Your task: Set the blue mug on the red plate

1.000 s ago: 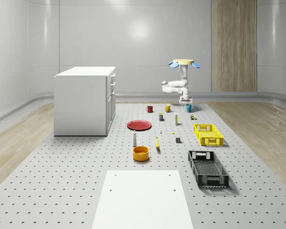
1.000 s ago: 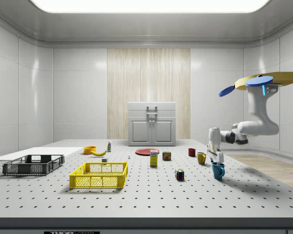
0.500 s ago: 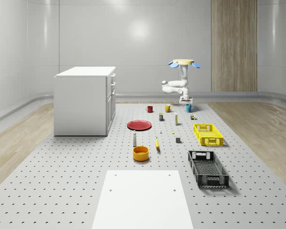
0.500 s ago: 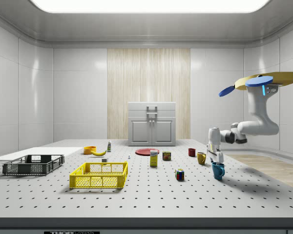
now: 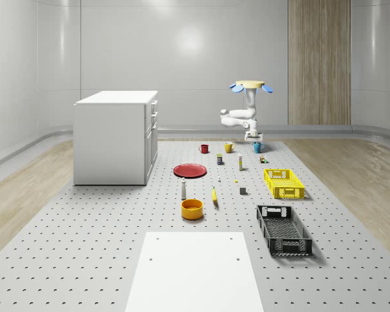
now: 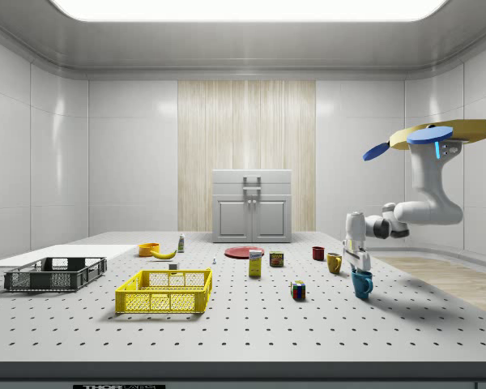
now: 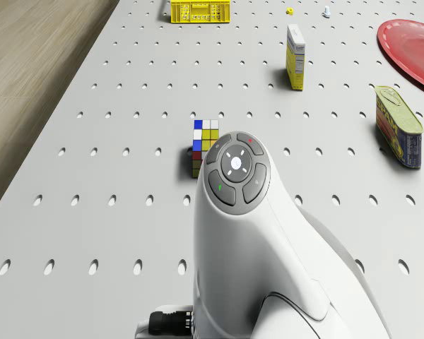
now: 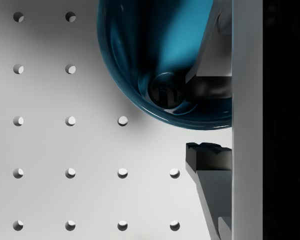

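Jaws apart, straddling the rim of the blue mug (image 8: 155, 55): one jaw down inside the cup, the other outside its wall, with the wall between them. Mug sitting upright on the bench (image 8: 65, 150) right under the gripper (image 6: 358, 263). Red plate (image 5: 190, 170) far off from the jaws. Drone (image 6: 441, 134) hovering high beside the mug.

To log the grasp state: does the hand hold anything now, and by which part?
Nothing is held yet. The hand straddles the rim wall of the glossy blue mug, one finger inside, one outside with a gap. The drone hovers above, off to one side.
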Controlling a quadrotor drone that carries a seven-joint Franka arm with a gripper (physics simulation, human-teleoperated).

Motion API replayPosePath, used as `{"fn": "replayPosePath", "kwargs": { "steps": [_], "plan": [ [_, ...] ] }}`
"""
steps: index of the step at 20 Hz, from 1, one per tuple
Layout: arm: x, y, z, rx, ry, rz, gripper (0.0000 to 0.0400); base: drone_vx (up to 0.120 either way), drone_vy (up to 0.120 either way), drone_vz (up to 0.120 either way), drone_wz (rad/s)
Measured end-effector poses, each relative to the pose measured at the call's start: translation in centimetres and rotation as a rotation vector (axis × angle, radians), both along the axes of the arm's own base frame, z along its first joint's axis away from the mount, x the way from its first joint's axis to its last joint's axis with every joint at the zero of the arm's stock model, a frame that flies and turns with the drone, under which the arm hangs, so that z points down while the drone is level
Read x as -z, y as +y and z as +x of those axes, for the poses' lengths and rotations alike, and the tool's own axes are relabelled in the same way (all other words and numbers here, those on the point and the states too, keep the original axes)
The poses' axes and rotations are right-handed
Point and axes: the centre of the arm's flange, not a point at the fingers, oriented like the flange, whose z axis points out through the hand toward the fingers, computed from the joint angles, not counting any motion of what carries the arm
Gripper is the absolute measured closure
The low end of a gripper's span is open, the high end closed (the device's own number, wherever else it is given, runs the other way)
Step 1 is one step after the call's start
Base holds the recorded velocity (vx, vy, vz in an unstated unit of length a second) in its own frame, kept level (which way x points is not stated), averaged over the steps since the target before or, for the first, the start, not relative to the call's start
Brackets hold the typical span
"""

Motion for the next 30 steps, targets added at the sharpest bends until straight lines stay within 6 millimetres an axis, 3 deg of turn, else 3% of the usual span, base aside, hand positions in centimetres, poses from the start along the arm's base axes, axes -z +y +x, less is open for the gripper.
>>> {"fn": "replayPosePath", "kwargs": {
  "steps": [5, 12, 24, 30],
  "plan": [
    [0.9, 0.0, 0.0, 0.000, 0.000, 0.000, 0.0296, 0.008, -0.008, 0.056, 0.000],
    [2.1, 0.0, 0.0, 0.000, 0.000, 0.000, 0.0299, 0.120, -0.120, 0.120, 0.000],
    [2.4, 0.0, 0.0, 0.000, 0.000, 0.000, 0.0300, 0.120, -0.120, 0.120, 0.000],
    [2.4, 0.0, 0.0, 0.000, 0.000, 0.000, 0.0300, 0.120, -0.120, 0.013, 0.000]
  ]
}}
